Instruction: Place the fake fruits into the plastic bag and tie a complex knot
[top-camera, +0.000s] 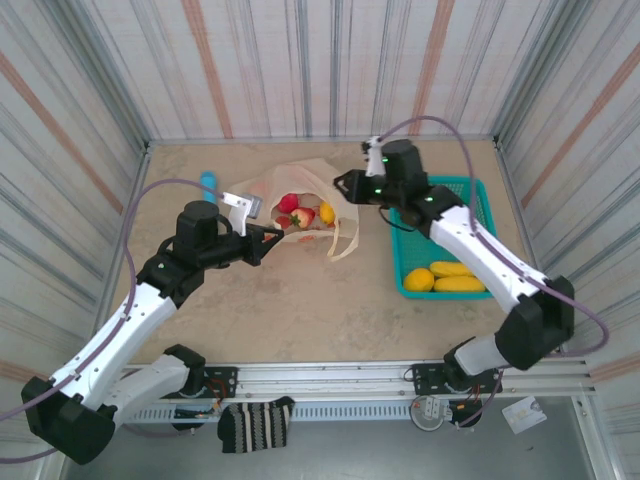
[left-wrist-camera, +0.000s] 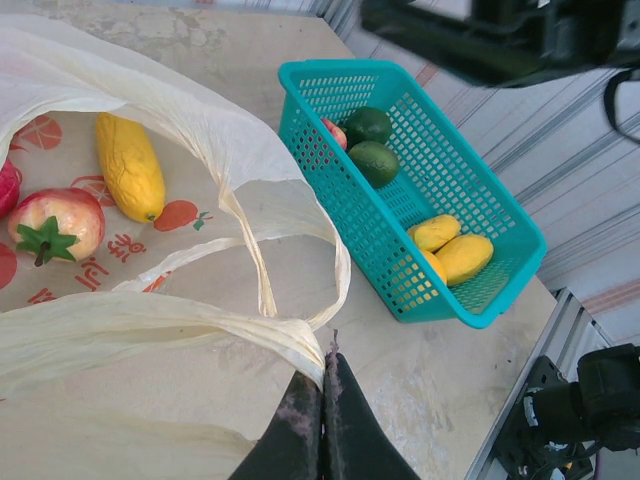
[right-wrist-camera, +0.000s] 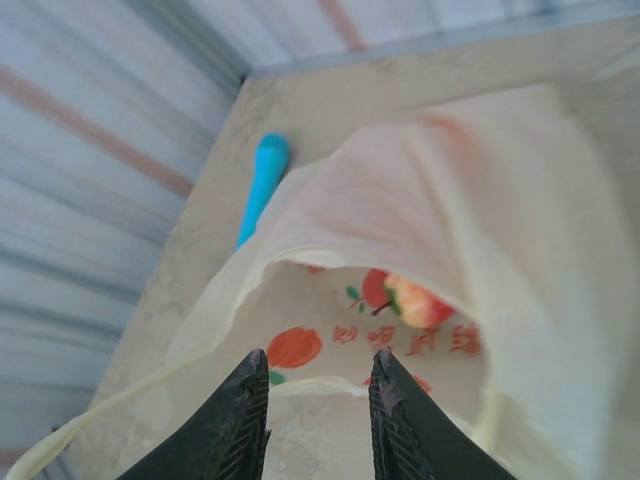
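The plastic bag (top-camera: 305, 190) lies open in the middle of the table, cream with orange fruit prints. Inside it are fake fruits: a red one (top-camera: 288, 203), an apple (top-camera: 303, 216) and a yellow one (top-camera: 327, 212). The left wrist view shows the yellow fruit (left-wrist-camera: 130, 165) and the apple (left-wrist-camera: 55, 225) in the bag. My left gripper (left-wrist-camera: 323, 365) is shut on the bag's handle (left-wrist-camera: 250, 335) at the near rim. My right gripper (right-wrist-camera: 318, 370) moves fast, part open, over the bag's right edge, with nothing between its fingers; the apple (right-wrist-camera: 415, 300) lies off to its left.
A teal mesh basket (top-camera: 410, 285) stands at the right with yellow fruits (top-camera: 450, 275); green ones (left-wrist-camera: 372, 145) lie at its far end. A blue stick-like object (top-camera: 208, 183) lies behind the bag on the left. Striped walls close in the table on three sides.
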